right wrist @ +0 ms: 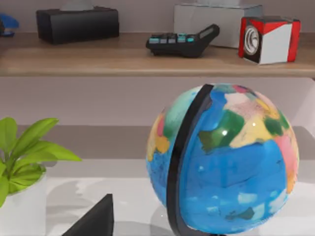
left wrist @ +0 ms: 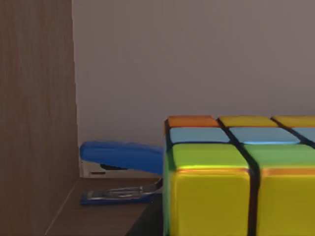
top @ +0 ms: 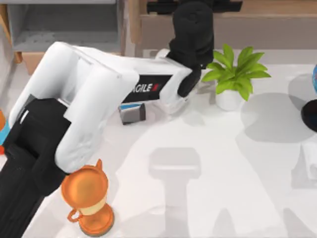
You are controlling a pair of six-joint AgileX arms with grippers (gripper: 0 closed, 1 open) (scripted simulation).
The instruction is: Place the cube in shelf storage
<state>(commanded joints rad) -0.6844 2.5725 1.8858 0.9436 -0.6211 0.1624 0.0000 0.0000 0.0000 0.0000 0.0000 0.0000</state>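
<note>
Puzzle cube [left wrist: 236,182] close beside shelf's wooden side wall [left wrist: 34,113], blue stapler [left wrist: 120,160] behind; left gripper's finger spread apparently hidden.

The small puzzle cube of coloured squares [left wrist: 241,177] looks like glossy plastic, close before the left gripper. Beyond it, the wide light-brown shelf unit [left wrist: 34,118] shows matt wood grain; the blue stapler [left wrist: 120,156] has a smooth plastic top.

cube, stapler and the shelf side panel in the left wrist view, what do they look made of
The cube looks like glossy plastic: bright coloured squares in a black grid, with light glinting along their edges. The stapler seems to have a smooth blue plastic top over a shiny metal base. The shelf side panel looks like matte brown wood, with faint vertical grain, possibly a laminate.
</note>
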